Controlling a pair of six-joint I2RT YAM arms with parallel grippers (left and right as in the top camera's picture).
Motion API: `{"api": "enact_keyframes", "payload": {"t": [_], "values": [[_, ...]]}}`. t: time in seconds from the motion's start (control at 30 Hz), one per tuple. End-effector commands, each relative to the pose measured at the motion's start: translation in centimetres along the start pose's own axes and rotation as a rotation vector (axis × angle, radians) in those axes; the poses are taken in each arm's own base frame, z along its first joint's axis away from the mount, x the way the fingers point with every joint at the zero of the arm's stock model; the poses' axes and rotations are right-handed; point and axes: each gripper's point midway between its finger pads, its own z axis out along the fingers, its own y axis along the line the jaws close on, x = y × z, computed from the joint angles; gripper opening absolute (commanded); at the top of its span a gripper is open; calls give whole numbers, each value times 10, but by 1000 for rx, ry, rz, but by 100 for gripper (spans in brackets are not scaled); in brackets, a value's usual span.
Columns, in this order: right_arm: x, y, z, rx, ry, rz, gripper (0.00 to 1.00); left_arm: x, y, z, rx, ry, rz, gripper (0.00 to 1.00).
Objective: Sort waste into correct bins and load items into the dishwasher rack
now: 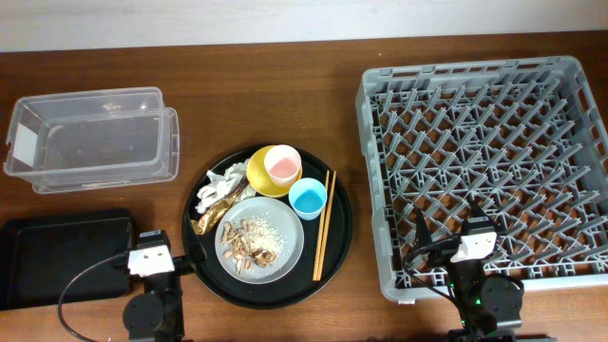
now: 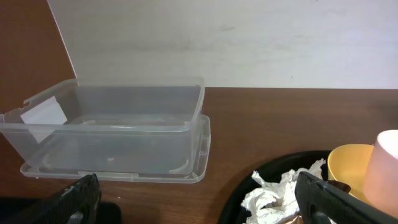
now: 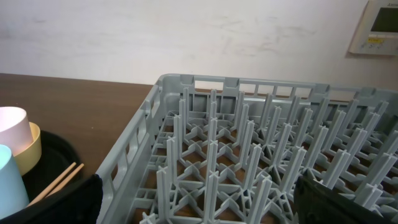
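Plate (image 1: 290, 242), wrappers (image 1: 217, 190), cups (image 1: 307, 198) and chopsticks (image 1: 324, 223) sit grouped on the round tray (image 1: 340, 237) in the middle of the counter, likely so either arm reaches them. Left fingers (image 2: 81, 196) and right fingers (image 3: 339, 199) spread wide, empty.

Desk (image 1: 285, 85): dark wood grain, smooth. Tub (image 1: 95, 95): clear, glossy plastic. Dishwasher rack (image 1: 475, 66): matt grey moulded plastic. Round tray (image 1: 338, 237): glossy black. Crumpled paper (image 1: 217, 185): white, creased; foil wrapper (image 1: 210, 219): shiny gold. Chopsticks (image 1: 324, 226): bare pale wood. Plate (image 1: 291, 249): matt grey.
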Motion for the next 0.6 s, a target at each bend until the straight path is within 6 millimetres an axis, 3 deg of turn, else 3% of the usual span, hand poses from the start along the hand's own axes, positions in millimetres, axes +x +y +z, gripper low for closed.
{"api": "enact_keyframes", "payload": {"t": [0.0,0.43,0.5,0.57], "values": [[3,-3,0,16,5,-6,98,0,2,0,-13,-5,18,99],[3,-3,0,16,5,-6,98,-2,-2,0,13,-15,4,99],[3,-3,0,16,5,-6,99,-7,-29,-3,174,-32,-50,99],[3,-3,0,16,5,-6,98,-11,-73,-17,445,-30,-110,99]]}}
